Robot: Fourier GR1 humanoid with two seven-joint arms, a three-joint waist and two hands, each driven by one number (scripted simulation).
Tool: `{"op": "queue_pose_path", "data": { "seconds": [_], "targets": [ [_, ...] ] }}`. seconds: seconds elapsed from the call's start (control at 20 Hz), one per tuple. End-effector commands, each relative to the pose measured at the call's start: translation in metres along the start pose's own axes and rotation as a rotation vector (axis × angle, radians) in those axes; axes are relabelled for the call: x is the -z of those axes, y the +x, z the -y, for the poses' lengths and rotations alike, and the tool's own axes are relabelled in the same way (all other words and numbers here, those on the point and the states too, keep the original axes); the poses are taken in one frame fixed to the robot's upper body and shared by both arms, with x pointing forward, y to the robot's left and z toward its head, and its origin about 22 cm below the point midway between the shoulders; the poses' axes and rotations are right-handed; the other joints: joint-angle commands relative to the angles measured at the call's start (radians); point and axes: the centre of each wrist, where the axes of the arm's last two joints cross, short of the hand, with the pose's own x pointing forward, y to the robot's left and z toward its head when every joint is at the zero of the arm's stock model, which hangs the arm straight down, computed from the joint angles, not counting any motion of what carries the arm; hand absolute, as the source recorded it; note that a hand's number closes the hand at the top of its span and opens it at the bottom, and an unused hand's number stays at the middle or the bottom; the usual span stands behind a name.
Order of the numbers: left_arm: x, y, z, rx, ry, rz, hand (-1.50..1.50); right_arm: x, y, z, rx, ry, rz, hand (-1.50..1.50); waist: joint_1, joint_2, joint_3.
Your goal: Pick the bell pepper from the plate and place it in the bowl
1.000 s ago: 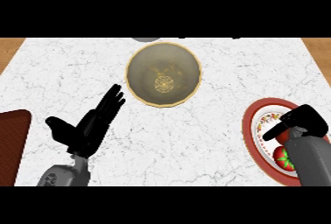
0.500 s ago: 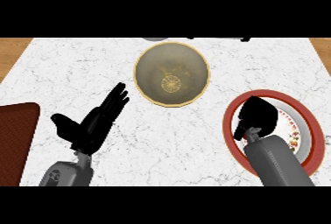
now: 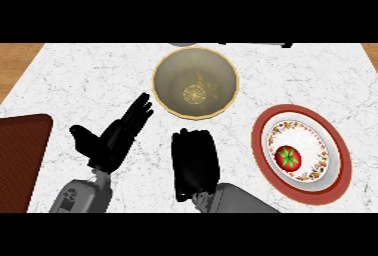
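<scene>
A tomato [image 3: 288,158] sits on the plate [image 3: 260,145], a little below its middle. It is red with a green top. Nothing touches it. The plate is on the right side of the white tabletop [image 3: 81,75].

The bowl [image 3: 195,83] is higher up, near the middle. It looks empty inside.

The right hand [image 3: 194,162] is over the tabletop, to the left of the plate and below the bowl. It is a dark shape seen from the back. I cannot tell if its fingers are apart or together. It holds the bell pepper, mostly hidden by the hand.

The left hand [image 3: 114,137] rests at the left with its fingers straight and spread a bit, thumb out to the side. It holds nothing.

The step now is to put the pepper in the bowl. To do it well, I think the right hand should go forward until it is over the bowl. The fingers should stay closed until they are there. They should open over the middle of the bowl, not on the bowl's edge, so the bowl does not tip or slide. The pepper may roll, so opening slowly looks best.
</scene>
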Motion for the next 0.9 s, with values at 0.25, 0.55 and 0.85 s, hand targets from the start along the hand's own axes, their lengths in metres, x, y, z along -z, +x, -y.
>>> {"op": "queue_pose_path", "data": {
  "seconds": [0.25,0.55,0.85],
  "targets": [
    [-0.011,-0.006,-0.004,-0.002,0.05,-0.006,0.0,-0.073,0.052,0.084,0.067,-0.264,0.116,1.5,-0.043,-0.009,0.001],
    [-0.012,-0.001,-0.006,-0.014,0.036,0.0,0.0,-0.067,0.064,0.118,0.107,-0.317,0.087,1.5,-0.049,-0.007,0.001],
    [-0.01,0.002,-0.019,0.004,0.052,0.012,0.0,-0.042,0.069,0.136,0.167,-0.37,0.07,1.5,-0.063,0.001,0.002]
  ]
}}
